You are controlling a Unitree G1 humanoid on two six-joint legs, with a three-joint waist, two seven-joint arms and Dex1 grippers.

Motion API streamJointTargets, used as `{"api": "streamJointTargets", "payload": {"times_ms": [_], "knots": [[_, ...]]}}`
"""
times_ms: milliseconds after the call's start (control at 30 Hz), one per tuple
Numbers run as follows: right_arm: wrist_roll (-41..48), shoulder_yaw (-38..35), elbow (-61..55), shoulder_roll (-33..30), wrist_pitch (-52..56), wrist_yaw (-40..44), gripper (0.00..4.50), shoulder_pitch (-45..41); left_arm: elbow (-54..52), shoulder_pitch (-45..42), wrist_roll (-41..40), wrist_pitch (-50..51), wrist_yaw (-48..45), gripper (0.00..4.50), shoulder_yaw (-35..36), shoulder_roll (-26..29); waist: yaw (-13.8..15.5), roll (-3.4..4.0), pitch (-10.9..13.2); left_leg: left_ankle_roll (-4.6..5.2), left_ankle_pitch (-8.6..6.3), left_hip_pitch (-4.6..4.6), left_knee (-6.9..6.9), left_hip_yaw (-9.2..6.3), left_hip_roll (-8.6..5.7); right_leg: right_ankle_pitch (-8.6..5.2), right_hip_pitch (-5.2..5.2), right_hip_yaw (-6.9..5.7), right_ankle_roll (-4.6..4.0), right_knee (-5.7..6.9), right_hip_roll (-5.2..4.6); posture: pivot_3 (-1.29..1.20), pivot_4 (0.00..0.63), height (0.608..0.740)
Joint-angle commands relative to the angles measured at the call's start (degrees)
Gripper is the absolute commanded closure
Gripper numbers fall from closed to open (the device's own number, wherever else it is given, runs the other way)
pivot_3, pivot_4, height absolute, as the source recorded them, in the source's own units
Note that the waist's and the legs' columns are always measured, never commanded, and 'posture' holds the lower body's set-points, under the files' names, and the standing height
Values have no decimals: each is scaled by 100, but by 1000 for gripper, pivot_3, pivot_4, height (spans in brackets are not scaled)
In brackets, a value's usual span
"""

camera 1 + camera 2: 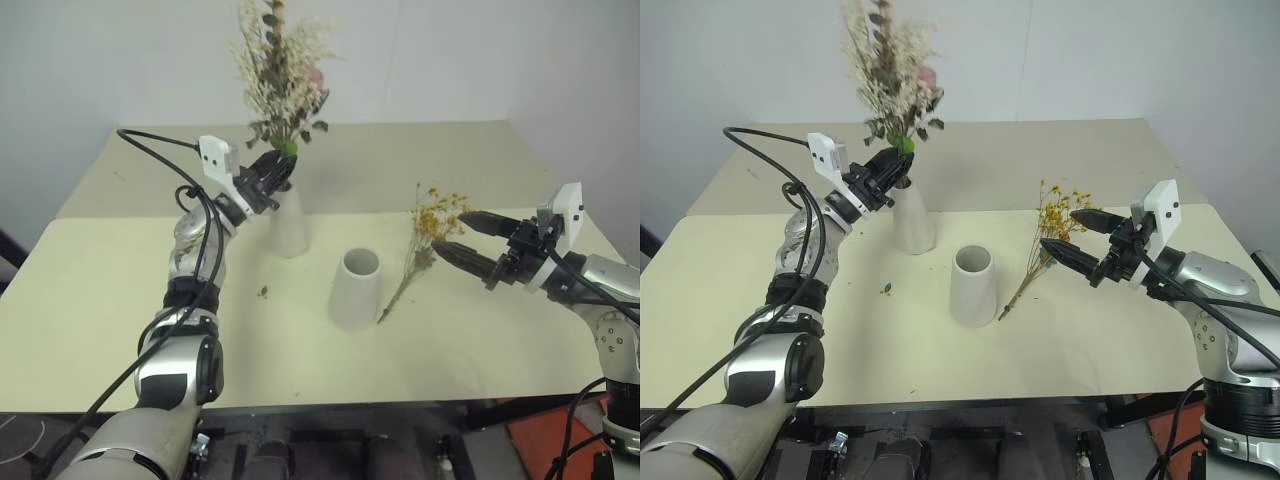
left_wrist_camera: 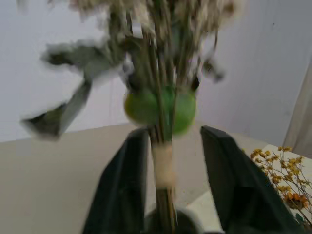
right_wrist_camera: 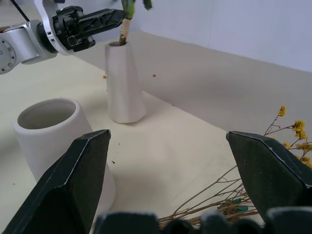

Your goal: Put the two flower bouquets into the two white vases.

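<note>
Bouquet (image 2: 161,97) between parted left fingers (image 2: 229,180)

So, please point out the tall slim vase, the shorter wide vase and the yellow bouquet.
tall slim vase (image 1: 287,225): left eye view, on its lower body.
shorter wide vase (image 1: 355,295): left eye view, on its front wall.
yellow bouquet (image 1: 437,216): left eye view, on its blossoms.
</note>
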Motion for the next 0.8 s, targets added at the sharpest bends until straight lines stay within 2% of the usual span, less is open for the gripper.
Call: {"api": "streamJointTargets", "payload": {"times_ms": [33, 167, 200, 300, 467, 600, 800], "knots": [[110, -113, -122, -37, -144, 28, 0, -113, -780, 185, -175, 221, -38, 1329, 6, 174, -4, 0, 0, 0, 0, 0, 0, 0, 0, 0, 1, 0, 0, 0, 0, 0, 150, 740], [121, -128, -135, -46, -138, 43, 0, -87, -1813, 795, -290, 694, 117, 206, 29, 351, -33, 0, 0, 0, 0, 3, -1, 0, 1, 0, 0, 5, 0, 1, 0, 0, 150, 740], [126, -132, -139, -50, -130, 45, 0, -83, -2157, 1007, -355, 868, 169, 69, 50, 425, -41, 0, 0, 0, 0, 4, -1, 0, 1, 0, 0, 5, 0, 0, 0, 0, 150, 740], [136, -140, -145, -70, -98, 49, 0, -75, -3076, 1582, -577, 1411, 295, 69, 116, 660, -52, 0, 0, 0, 0, 5, -1, -1, 1, 0, -1, 8, 0, 0, 0, 0, 150, 740], [156, -133, -74, -191, 66, 91, 0, -124, -4481, 2550, -1140, 2497, -106, 69, 112, 1488, -100, 1, 0, 0, 0, 9, -1, -1, 2, -1, -2, 11, -1, 0, 0, 0, 150, 740], [42, -21, 21, -334, 360, -93, 0, -218, -4894, 2719, -1414, 2925, -367, 69, 78, 1958, -69, 1, 0, 0, 0, 16, -1, 0, 2, 0, 3, 10, -3, 3, 1, 0, 150, 740], [408, 163, -213, -584, 2049, -796, 0, -825, -5056, 2738, -1558, 3059, -1288, 69, -109, 2639, -94, 1, 0, 0, 0, 35, -3, 1, 6, 4, 14, 11, -10, 9, 5, 0, 150, 740]]}}
